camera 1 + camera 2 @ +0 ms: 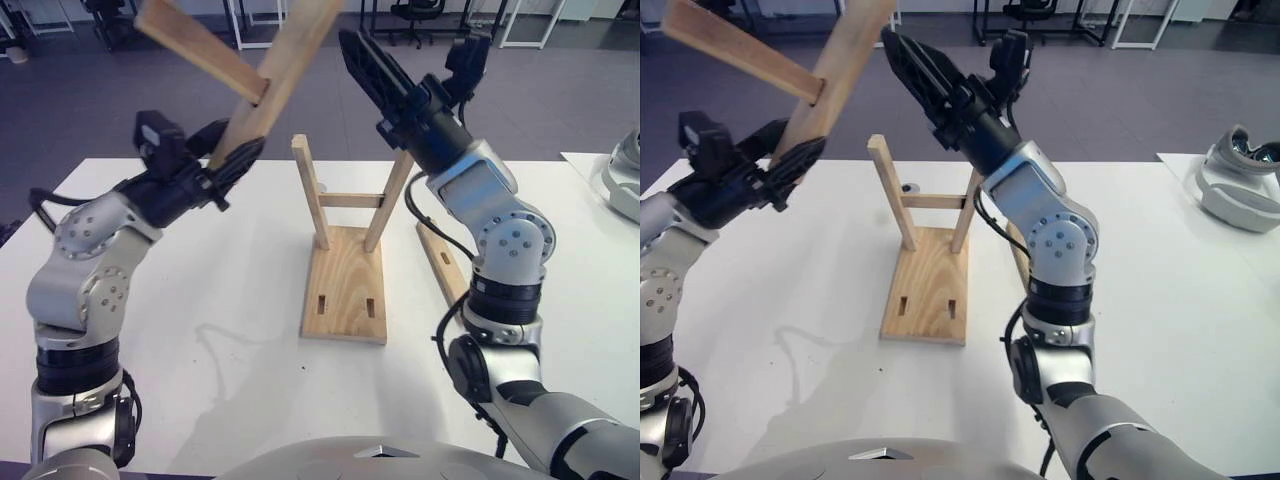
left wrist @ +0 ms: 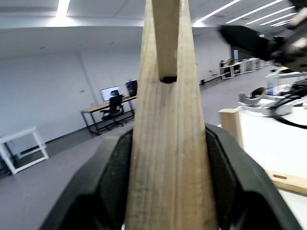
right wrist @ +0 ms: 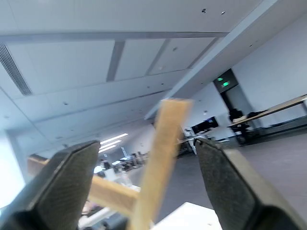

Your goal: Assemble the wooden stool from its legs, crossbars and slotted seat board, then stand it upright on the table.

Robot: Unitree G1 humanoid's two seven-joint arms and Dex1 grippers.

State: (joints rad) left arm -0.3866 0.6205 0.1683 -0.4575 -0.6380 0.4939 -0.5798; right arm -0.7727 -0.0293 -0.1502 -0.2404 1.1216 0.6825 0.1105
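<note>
The white worktop (image 1: 200, 330) carries the slotted seat board (image 1: 345, 285), which lies flat in the middle. Two slots (image 1: 322, 303) in its near end stand open. At its far end two legs (image 1: 311, 192) stand upright in the board, leaning slightly away from each other. A short crossbar (image 1: 351, 200) joins them partway up.

Just right of the board, a loose wooden piece (image 1: 443, 262) lies flat on the worktop, partly hidden behind the right arm.

Above the left part of the worktop, the left hand (image 1: 235, 160) is pressed onto the lower end of a third leg (image 1: 280, 80) and holds it in the air. The leg tilts up and to the right. A second crossbar (image 1: 200, 48) is plugged into its side and sticks out to the upper left.

The right hand (image 1: 375, 70) is raised on the right, its fingers spread, pointing up and left at the upper part of the held leg. Its tips are just beside the wood; whether they touch it I cannot tell.

Far right, on a neighbouring white surface, rests a headset (image 1: 1238, 180).
</note>
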